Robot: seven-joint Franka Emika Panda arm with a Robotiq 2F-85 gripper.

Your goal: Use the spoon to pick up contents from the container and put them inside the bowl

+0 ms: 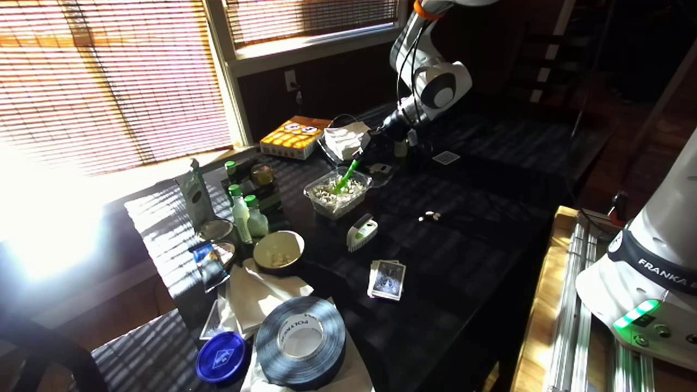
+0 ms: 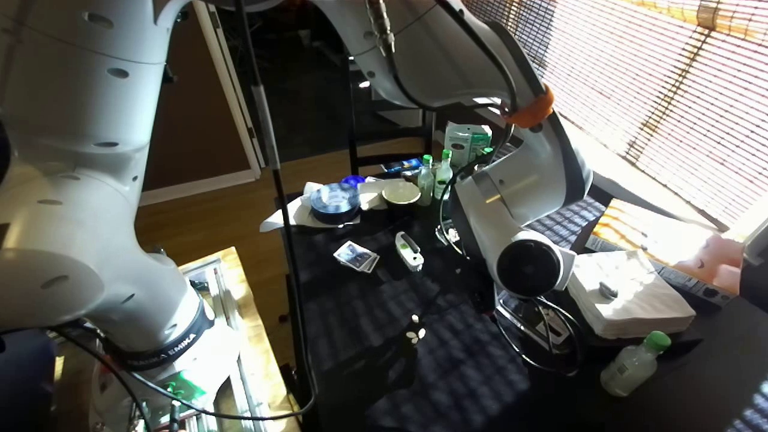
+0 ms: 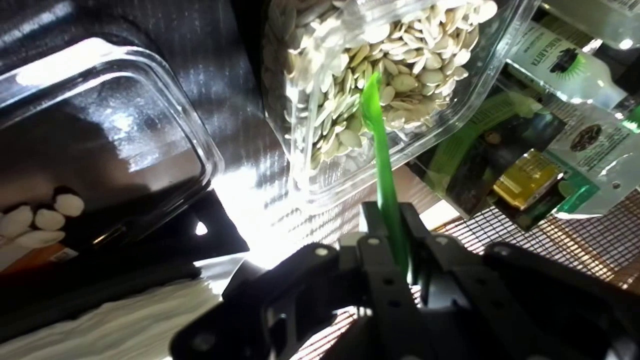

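Note:
My gripper is shut on the handle of the green spoon, which slants down to the container. That clear tub holds many pale seeds, and the spoon's head lies over or among them; how deep, I cannot tell. In an exterior view the spoon reaches into the container from the back right. Nearer the front stands the bowl, pale yellow inside, with a few seeds at its bottom. The bowl also shows in an exterior view, where my arm hides the spoon and most of the container.
Between container and cards lies a scrub brush. Small bottles stand left of the bowl. Behind the container are napkins and an orange box. Loose seeds lie on the table. A clear lid lies beside the tub.

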